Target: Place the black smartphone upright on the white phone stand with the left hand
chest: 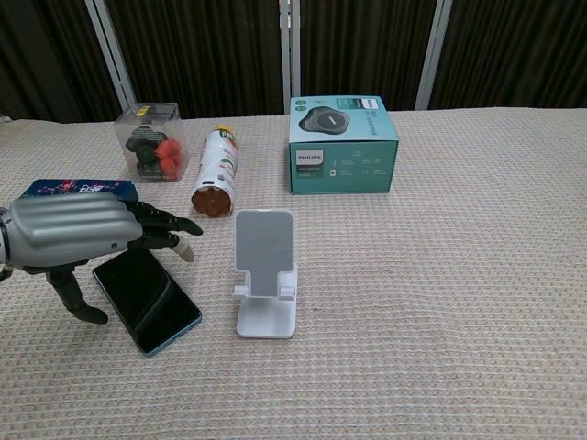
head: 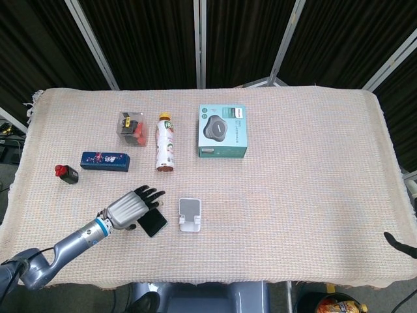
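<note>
Black smartphone [head: 154,223] half under left hand [head: 128,208]; right hand [head: 399,240] mostly off-frame

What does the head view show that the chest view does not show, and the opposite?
Only the head view shows the small red-capped black item near the left table edge and a dark bit of the right hand at the far right. Only the chest view shows the stand's upright back plate from the front. Both share the left hand spread over the black smartphone, the white phone stand, the bottle and the teal box.
</note>
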`<state>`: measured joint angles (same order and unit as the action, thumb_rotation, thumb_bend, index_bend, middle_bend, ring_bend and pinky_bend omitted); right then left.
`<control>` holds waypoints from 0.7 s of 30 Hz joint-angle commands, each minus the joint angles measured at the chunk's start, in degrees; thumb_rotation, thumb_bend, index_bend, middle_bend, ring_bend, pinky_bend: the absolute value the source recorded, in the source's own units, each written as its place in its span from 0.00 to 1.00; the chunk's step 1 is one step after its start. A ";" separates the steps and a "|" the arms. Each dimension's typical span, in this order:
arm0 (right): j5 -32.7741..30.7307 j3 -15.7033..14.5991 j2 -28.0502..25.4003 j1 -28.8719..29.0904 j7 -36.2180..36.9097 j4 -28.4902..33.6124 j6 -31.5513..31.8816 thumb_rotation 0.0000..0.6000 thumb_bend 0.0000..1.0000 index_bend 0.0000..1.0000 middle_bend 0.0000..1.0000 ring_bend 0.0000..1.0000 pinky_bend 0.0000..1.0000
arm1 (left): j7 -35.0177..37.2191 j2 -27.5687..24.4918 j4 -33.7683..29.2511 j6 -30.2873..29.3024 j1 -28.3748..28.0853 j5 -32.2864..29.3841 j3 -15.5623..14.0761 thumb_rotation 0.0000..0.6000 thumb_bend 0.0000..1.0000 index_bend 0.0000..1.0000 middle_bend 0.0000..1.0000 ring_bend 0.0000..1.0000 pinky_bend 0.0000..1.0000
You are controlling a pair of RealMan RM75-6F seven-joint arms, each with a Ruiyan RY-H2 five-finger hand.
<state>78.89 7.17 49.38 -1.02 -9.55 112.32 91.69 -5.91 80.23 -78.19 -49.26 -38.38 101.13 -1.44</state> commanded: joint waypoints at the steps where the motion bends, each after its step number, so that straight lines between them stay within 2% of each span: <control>1: -0.29 0.03 0.03 0.05 0.11 -0.16 -0.22 1.00 0.00 0.00 0.00 0.00 0.00 | 1.45 1.00 1.74 -0.67 -0.23 0.54 -0.94 1.00 0.00 0.21 0.05 0.11 0.15; 7: -0.39 -0.02 0.25 0.27 -0.40 -0.17 -0.59 1.00 0.00 0.00 0.00 0.00 0.00 | 4.12 3.78 6.34 -1.88 -1.22 1.48 -2.41 1.00 0.00 0.23 0.06 0.12 0.18; 18: -1.18 0.13 0.30 0.53 -0.31 -0.45 -1.19 1.00 0.00 0.00 0.00 0.00 0.00 | 6.84 8.08 11.52 -2.17 -2.77 0.28 -3.37 1.00 0.00 0.27 0.11 0.16 0.20; 21: -1.20 0.08 0.30 0.58 -0.30 -0.43 -1.35 1.00 0.00 0.00 0.00 0.00 0.00 | 6.89 8.81 12.43 -2.23 -3.03 -0.03 -3.67 1.00 0.00 0.28 0.15 0.21 0.24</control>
<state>77.69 7.25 49.69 -0.44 -9.85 111.90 90.34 0.97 88.89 -65.91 -51.47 -41.32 101.19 -5.01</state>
